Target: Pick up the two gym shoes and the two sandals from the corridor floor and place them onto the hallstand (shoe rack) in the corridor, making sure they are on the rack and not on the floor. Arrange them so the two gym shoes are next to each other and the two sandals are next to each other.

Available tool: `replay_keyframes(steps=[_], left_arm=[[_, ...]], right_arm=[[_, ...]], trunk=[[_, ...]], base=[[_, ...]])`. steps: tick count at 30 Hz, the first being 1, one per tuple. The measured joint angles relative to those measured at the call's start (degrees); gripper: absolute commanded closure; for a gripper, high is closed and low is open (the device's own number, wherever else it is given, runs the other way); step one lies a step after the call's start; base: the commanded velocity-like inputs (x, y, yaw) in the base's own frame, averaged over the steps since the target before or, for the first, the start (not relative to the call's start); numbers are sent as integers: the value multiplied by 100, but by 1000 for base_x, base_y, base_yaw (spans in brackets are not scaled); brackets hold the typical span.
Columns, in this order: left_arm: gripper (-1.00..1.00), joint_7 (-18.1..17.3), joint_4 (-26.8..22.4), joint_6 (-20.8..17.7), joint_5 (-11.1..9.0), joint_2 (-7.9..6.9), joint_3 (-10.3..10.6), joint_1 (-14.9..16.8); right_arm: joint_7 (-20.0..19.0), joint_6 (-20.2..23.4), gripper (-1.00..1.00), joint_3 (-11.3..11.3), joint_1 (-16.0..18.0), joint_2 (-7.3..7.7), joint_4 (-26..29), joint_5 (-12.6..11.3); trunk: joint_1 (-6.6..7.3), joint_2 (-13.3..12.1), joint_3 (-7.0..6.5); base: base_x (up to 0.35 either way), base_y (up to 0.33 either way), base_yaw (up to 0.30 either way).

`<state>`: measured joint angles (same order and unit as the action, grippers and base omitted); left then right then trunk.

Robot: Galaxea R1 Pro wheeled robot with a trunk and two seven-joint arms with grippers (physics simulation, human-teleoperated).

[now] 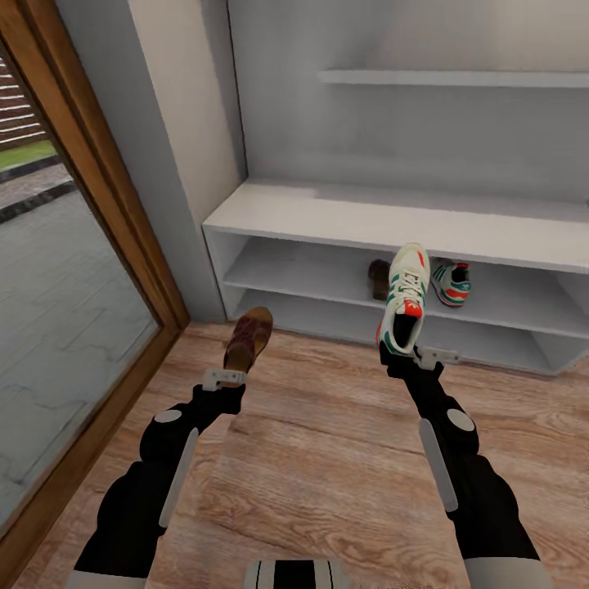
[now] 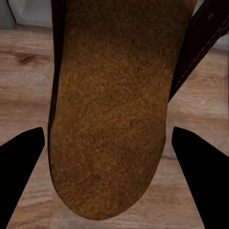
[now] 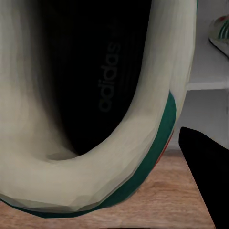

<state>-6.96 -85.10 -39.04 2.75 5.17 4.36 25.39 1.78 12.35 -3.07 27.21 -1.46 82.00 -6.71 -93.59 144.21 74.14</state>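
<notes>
Left gripper (image 1: 226, 378) clamps a sandal (image 1: 248, 339) by its heel; right gripper (image 1: 425, 357) clamps a gym shoe (image 1: 405, 299), toes toward the hallstand (image 1: 343, 214).

Room on the rack's upper shelf

We see the upper shelf (image 1: 270, 274) open at its left end, while a sandal (image 1: 379, 278) and a gym shoe (image 1: 451, 282) fill its middle; the hallstand top (image 1: 327, 214) and the floor (image 1: 327, 425) before us lie bare.

The left hand (image 1: 224, 378) grips a brown sandal (image 1: 248, 338) by its heel, and the right hand (image 1: 425, 355) grips a white gym shoe (image 1: 404, 299), both raised toe-forward over the corridor floor (image 1: 327, 458). On the hallstand (image 1: 393, 219), the upper open shelf holds a second sandal (image 1: 379, 279) and a second gym shoe (image 1: 451, 282), partly hidden behind the raised shoe.
</notes>
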Motion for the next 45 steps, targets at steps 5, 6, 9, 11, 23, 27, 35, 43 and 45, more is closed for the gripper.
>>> replay_keyframes(steps=[5,6,9,11,23,27,35,43,45], left_arm=[[100,0,1,3,1,-2,0,0],[100,1,2,3,3,-3,0,0],[100,0,2,3,3,-2,0,0],[100,0,2,3,2,-4,0,0],[100,20,0,3,5,-8,1,-1],[100,38,0,1,16,-10,12,-1],[100,58,0,2,71,-11,17,-1],[100,45,0,3,33,-23,17,-8],[100,41,0,1,32,-29,17,-35]], right_arm=[[3,3,100,0,0,0,2,0],[0,2,100,0,0,0,1,-1],[1,3,100,0,0,0,1,-1],[0,3,100,0,0,0,1,-1],[0,2,100,-3,1,-1,1,0],[0,11,100,-2,1,-1,2,0],[0,28,100,-8,1,-1,0,0],[0,29,100,-8,1,-1,0,0],[1,29,100,-8,1,-1,0,0]], trunk=[[0,0,0],[0,0,0],[0,0,0],[0,0,0],[0,0,0],[0,0,0],[0,0,0],[0,0,0],[0,0,0]], base=[[0,64,-275],[0,9,-271],[0,4,-270],[0,24,-269],[0,75,-96],[0,2,-2],[0,0,0],[0,0,0],[0,0,0]])
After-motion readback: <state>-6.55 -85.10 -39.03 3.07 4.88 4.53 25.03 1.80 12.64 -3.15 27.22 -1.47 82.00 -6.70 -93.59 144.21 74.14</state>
